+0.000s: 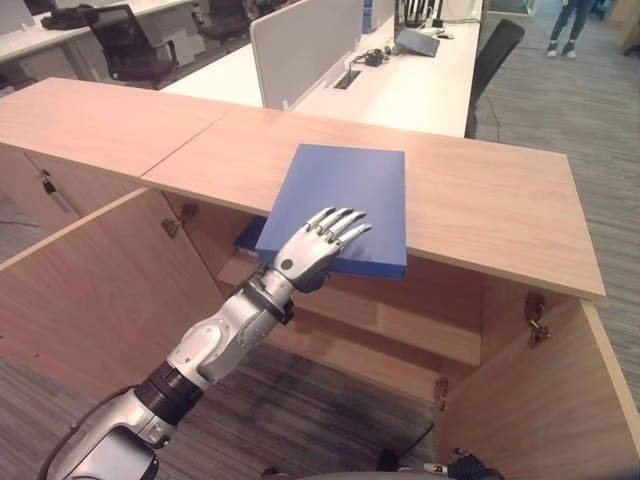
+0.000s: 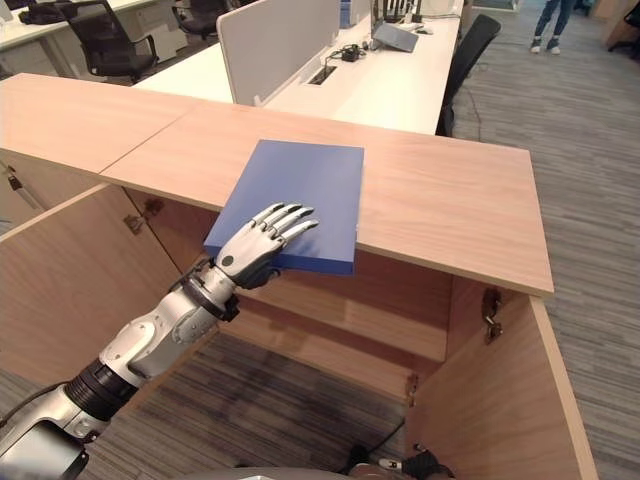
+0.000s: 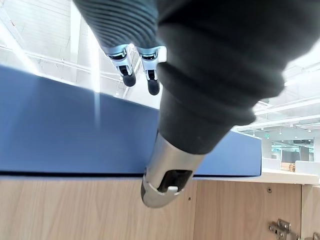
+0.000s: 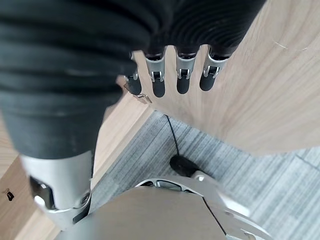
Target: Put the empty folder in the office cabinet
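Left robot hand (image 1: 315,247) open at blue folder (image 1: 345,200) overhanging cabinet top (image 1: 480,200) at 6 o'clock; thin-edge grip would risk slipping, dropping.

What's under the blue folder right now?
The blue folder lies on the cabinet top, its near edge overhanging the open cabinet. The left hand has fingers on top, thumb beneath. The wood it covers is hidden.

We see a blue folder (image 2: 300,195) lying flat on the wooden top of the office cabinet (image 2: 440,200), its near edge jutting out over the open front. Our left hand (image 2: 262,245) is open at that near end, fingers straight across the cover, thumb hidden below. Both cabinet doors (image 2: 510,400) stand open. A white desk (image 2: 390,85) lies beyond.
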Available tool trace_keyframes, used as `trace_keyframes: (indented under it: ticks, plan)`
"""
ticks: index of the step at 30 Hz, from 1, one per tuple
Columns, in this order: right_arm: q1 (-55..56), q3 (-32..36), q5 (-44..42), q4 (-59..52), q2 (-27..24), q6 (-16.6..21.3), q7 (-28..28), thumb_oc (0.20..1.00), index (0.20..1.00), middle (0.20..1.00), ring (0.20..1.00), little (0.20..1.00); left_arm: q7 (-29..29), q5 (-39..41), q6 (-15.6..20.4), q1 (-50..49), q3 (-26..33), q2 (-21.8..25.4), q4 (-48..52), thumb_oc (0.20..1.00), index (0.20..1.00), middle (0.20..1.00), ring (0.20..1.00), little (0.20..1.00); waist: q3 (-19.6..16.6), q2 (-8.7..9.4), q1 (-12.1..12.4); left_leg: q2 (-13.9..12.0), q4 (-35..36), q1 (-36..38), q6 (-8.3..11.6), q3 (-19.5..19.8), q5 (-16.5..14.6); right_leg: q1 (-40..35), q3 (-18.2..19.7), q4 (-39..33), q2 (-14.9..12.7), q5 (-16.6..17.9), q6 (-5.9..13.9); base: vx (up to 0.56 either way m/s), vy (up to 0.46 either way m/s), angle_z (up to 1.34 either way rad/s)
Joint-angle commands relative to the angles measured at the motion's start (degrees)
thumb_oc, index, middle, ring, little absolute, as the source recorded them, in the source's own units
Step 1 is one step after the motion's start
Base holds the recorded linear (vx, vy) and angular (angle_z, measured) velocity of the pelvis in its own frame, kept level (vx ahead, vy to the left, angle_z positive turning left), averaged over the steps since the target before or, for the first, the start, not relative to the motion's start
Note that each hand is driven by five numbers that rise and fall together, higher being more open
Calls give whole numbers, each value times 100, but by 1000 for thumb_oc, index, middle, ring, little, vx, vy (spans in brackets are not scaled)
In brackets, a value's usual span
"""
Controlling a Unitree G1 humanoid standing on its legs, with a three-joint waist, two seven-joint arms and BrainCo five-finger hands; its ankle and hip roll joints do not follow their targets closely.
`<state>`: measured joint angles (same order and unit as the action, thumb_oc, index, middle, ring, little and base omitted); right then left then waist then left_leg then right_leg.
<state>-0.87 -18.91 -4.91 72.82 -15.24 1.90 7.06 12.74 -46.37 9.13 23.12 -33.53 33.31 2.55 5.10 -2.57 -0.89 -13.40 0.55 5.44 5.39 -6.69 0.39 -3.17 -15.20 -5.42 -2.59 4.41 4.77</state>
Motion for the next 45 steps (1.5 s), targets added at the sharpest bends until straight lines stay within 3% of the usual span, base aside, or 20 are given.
trace_keyframes:
  ticks: [1,19,37,38,39,40,45]
  plan:
    - [-297,-220,137,270,-44,38,105,1000,1000,1000,1000,1000,321,-271,-11,806,28,56,-51,1000,1000,1000,1000,1000,64,453,-28,11,-368,-49,270,-20,-121,-516,-110,42,234,-682,-165,0,0,0]
    - [-322,-218,164,359,-73,21,156,1000,1000,1000,1000,1000,393,-789,-291,1026,-357,-79,-812,1000,1000,1000,1000,1000,37,430,-66,-12,-418,-78,288,-34,-139,-526,-87,42,250,-678,-171,0,0,0]
    - [-357,-264,251,453,-75,-10,202,1000,1000,1000,1000,1000,621,-1428,-942,1209,-593,-347,-2369,1000,1000,1000,1000,1000,9,406,-102,-55,-505,-104,315,-75,-135,-557,-39,43,276,-693,-195,-3,0,-1]
    - [-354,-264,259,455,-77,-12,203,1000,1000,1000,1000,1000,651,-1417,-962,1211,-572,-355,-2404,586,586,586,586,586,9,410,-104,-58,-512,-110,317,-75,-136,-559,-42,44,275,-690,-197,0,0,0]
    - [-354,-266,260,454,-79,-13,203,1000,1000,1000,1000,1000,659,-1416,-963,1212,-572,-358,-2412,344,344,344,344,344,9,409,-105,-58,-516,-112,318,-75,-137,-558,-42,44,275,-689,-197,0,0,0]
    - [-335,-258,270,462,-54,-6,217,1000,1000,1000,1000,1000,732,-1381,-1014,1198,-473,-342,-2405,200,200,200,200,200,1,404,-101,-57,-511,-115,319,-74,-137,-557,-47,44,277,-692,-200,0,0,0]
    - [-316,-247,291,489,-50,-2,229,1000,1000,1000,1000,1000,864,-1275,-1057,1209,-302,-298,-2374,200,200,200,200,200,-16,408,-114,-54,-522,-124,320,-74,-135,-550,-34,44,281,-690,-204,0,0,0]
